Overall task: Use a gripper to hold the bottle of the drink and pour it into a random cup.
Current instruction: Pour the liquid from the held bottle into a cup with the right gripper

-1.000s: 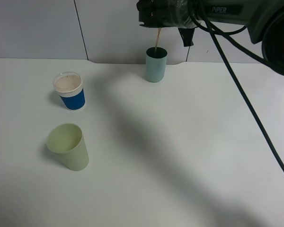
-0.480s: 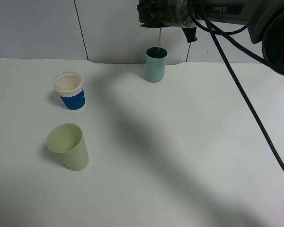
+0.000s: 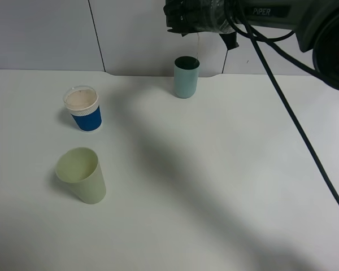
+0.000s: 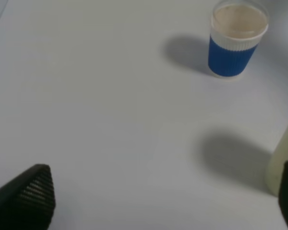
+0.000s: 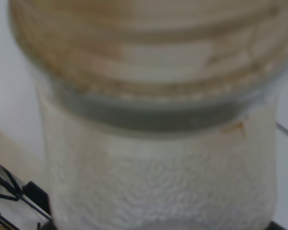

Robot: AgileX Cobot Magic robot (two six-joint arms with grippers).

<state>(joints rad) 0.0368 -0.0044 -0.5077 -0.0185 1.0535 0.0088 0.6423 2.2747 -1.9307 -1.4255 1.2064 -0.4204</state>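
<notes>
1. Found clamped in right gripper (image 3: 192, 16): bottle (image 5: 153, 158), tipped, top centre of frame.
2. Thin trickle (image 3: 198, 46) falling near right rim of teal cup (image 3: 186, 79) below.
3. Shift mouth over cup centre; right slowly, avoiding drips.

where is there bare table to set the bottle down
The whole right half of the table, right of the teal cup, is bare, as is the middle. Crowded only at left, around the blue-sleeved cup and pale green cup.
</notes>
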